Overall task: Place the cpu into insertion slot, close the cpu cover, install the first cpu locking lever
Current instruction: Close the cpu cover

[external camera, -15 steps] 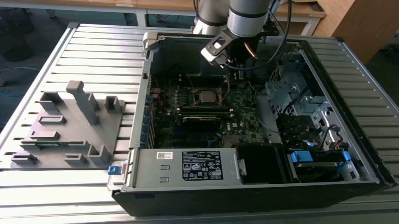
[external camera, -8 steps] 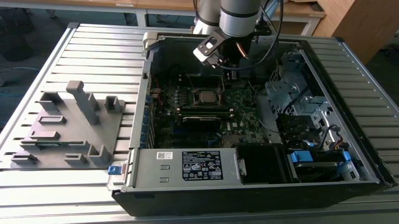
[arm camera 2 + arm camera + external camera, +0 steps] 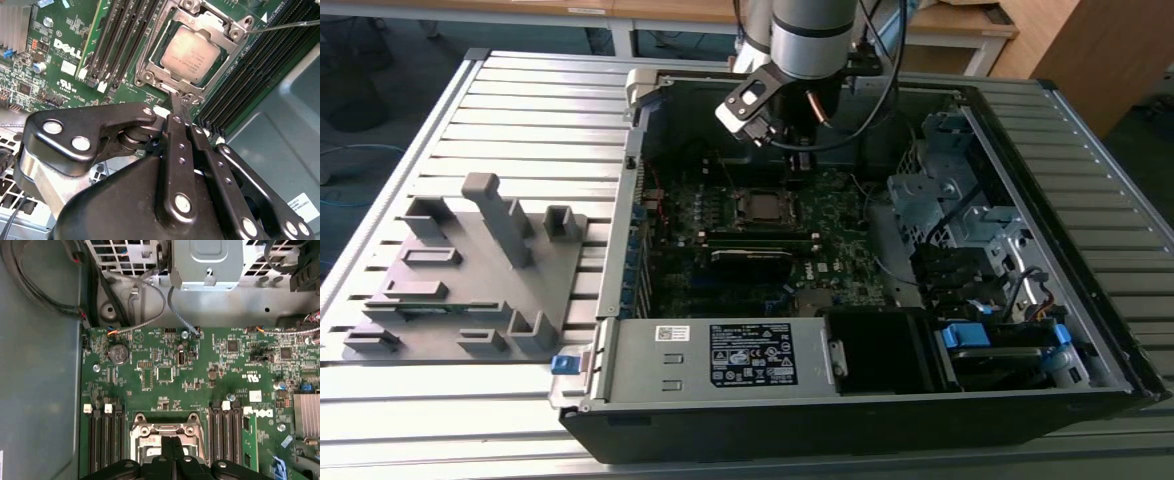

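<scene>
A: Looking straight at the cpu (image 3: 192,52), lying flat in its socket (image 3: 165,430) on the motherboard (image 3: 847,225), ringed by the cpu cover (image 3: 210,22), apparently folded down over it.

B: And the pincer (image 3: 179,101)? Pressed together, tips right at the socket's edge, nothing visibly pinched. Hard to say whether touching the cpu cover or hovering just above.

A: Worth watching that thin lever rod (image 3: 282,26) sticking out past the socket's corner. Probably not latched yet. Could spring back or bend if pushed off-line.

B: Could also skid off the smooth cpu cover and rake the memory slots (image 3: 119,40) just beside the socket. Narrow tips plus a hard press, a bad mix. Might even tilt the cpu cover and load the cpu unevenly.

A: Crowded all round, too. Drive cages (image 3: 947,195) toward the exterior view's right, power supply (image 3: 747,355) along the near wall of the computer case (image 3: 854,435), cables (image 3: 60,305) looping beside the motherboard in the first wrist view.

B: Little room for the arm (image 3: 807,35) between those walls. Out on the worktop (image 3: 520,100), toward the exterior view's left, a grey fixture block (image 3: 467,270), well apart from the socket and no obstacle.
</scene>
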`<state>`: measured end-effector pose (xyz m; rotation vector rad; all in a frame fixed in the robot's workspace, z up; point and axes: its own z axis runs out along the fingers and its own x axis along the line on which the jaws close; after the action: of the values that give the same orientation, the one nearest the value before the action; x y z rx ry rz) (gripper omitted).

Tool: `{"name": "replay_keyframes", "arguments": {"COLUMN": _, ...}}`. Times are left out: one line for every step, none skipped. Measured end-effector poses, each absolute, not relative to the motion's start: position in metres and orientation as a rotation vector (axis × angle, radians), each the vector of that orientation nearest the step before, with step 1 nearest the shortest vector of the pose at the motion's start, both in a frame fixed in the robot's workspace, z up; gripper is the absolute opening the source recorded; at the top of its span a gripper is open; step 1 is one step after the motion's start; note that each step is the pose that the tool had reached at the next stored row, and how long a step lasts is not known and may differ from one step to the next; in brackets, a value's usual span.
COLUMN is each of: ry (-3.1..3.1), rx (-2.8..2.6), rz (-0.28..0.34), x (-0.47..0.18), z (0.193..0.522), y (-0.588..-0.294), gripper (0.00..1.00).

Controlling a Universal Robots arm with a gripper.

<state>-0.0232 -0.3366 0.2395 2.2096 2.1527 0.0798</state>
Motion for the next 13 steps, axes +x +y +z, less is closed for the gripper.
{"name": "replay_keyframes", "arguments": {"ry": 2.153, "rx": 2.209, "rz": 0.080, "x": -0.0233, "z": 0.2395, "y": -0.3366, "gripper": 0.10}}
{"name": "replay_keyframes", "arguments": {"ry": 2.153, "rx": 2.210, "rz": 0.080, "x": -0.0234, "z": 0.2395, "y": -0.3366, "gripper": 0.10}}
{"name": "replay_keyframes", "arguments": {"ry": 2.153, "rx": 2.210, "rz": 0.080, "x": -0.0234, "z": 0.2395, "y": -0.3366, "gripper": 0.10}}
{"name": "replay_keyframes", "arguments": {"ry": 2.153, "rx": 2.210, "rz": 0.080, "x": -0.0235, "z": 0.2395, "y": -0.3366, "gripper": 0.10}}
{"name": "replay_keyframes", "arguments": {"ry": 2.153, "rx": 2.210, "rz": 0.080, "x": -0.0235, "z": 0.2395, "y": -0.3366, "gripper": 0.10}}
{"name": "replay_keyframes", "arguments": {"ry": 2.155, "rx": 2.211, "rz": 0.076, "x": -0.0235, "z": 0.2395, "y": -0.3367, "gripper": 0.10}}
{"name": "replay_keyframes", "arguments": {"ry": 2.158, "rx": 2.215, "rz": 0.069, "x": -0.0235, "z": 0.2393, "y": -0.3366, "gripper": 0.10}}
{"name": "replay_keyframes", "arguments": {"ry": 2.163, "rx": 2.220, "rz": 0.059, "x": -0.0235, "z": 0.2392, "y": -0.3367, "gripper": 0.10}}
{"name": "replay_keyframes", "arguments": {"ry": 2.168, "rx": 2.225, "rz": 0.047, "x": -0.0235, "z": 0.2391, "y": -0.3367, "gripper": 0.10}}
{"name": "replay_keyframes", "arguments": {"ry": 2.174, "rx": 2.232, "rz": 0.032, "x": -0.0235, "z": 0.2390, "y": -0.3366, "gripper": 0.10}}
{"name": "replay_keyframes", "arguments": {"ry": 2.181, "rx": 2.238, "rz": 0.018, "x": -0.0234, "z": 0.2388, "y": -0.3366, "gripper": 0.10}}
{"name": "replay_keyframes", "arguments": {"ry": 2.188, "rx": 2.245, "rz": 0.003, "x": -0.0234, "z": 0.2386, "y": -0.3367, "gripper": 0.10}}
{"name": "replay_keyframes", "arguments": {"ry": 2.194, "rx": 2.251, "rz": -0.012, "x": -0.0234, "z": 0.2384, "y": -0.3366, "gripper": 0.10}}
